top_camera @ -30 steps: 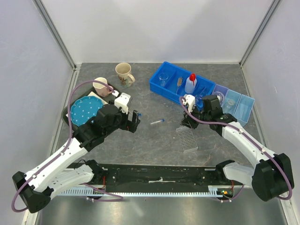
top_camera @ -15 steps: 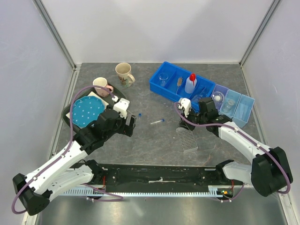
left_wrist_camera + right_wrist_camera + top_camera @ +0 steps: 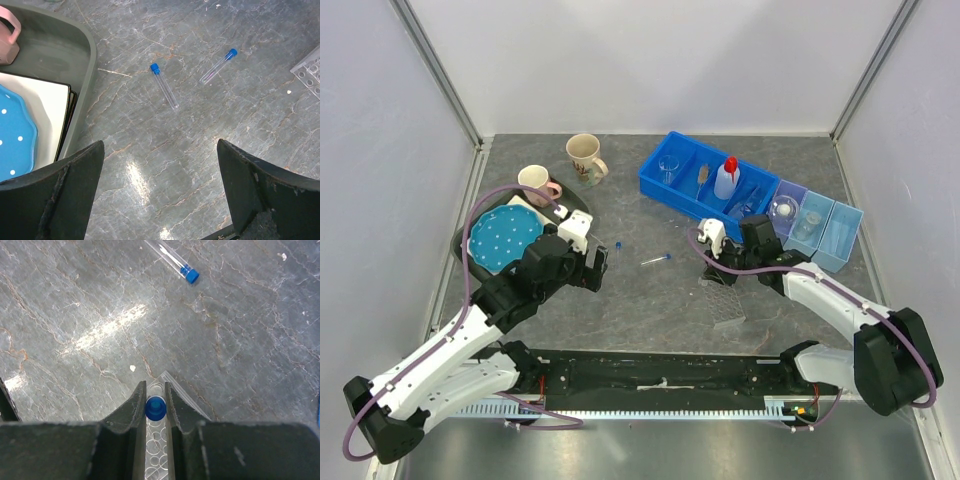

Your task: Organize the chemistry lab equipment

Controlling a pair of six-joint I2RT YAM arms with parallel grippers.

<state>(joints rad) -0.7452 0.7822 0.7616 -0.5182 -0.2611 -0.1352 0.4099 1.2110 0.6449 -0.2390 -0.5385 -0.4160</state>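
Note:
My right gripper [image 3: 715, 266] [image 3: 155, 386] is shut on a blue-capped tube [image 3: 155, 408], held upright, cap towards the camera, over the far end of the clear tube rack [image 3: 725, 298] [image 3: 161, 460]. My left gripper [image 3: 600, 264] [image 3: 160, 165] is open and empty above bare table. Two more blue-capped tubes lie flat ahead of it: one [image 3: 164, 86] [image 3: 618, 245] nearer, one [image 3: 218, 66] [image 3: 656, 259] [image 3: 172, 260] further right. The white squeeze bottle [image 3: 726, 178], a clear beaker [image 3: 668, 168] and the thin brush [image 3: 702, 178] sit in the blue bin [image 3: 655, 187].
A grey tray [image 3: 465, 245] [image 3: 82, 60] at the left holds the blue dotted plate [image 3: 505, 238] and the pink mug [image 3: 536, 185]. The beige mug [image 3: 584, 158] stands behind it. A light blue divided bin [image 3: 845, 238] holding clear glassware is at the right.
The left gripper has hardly moved and is still open. The right gripper has come down with its tube, over the rack's far end.

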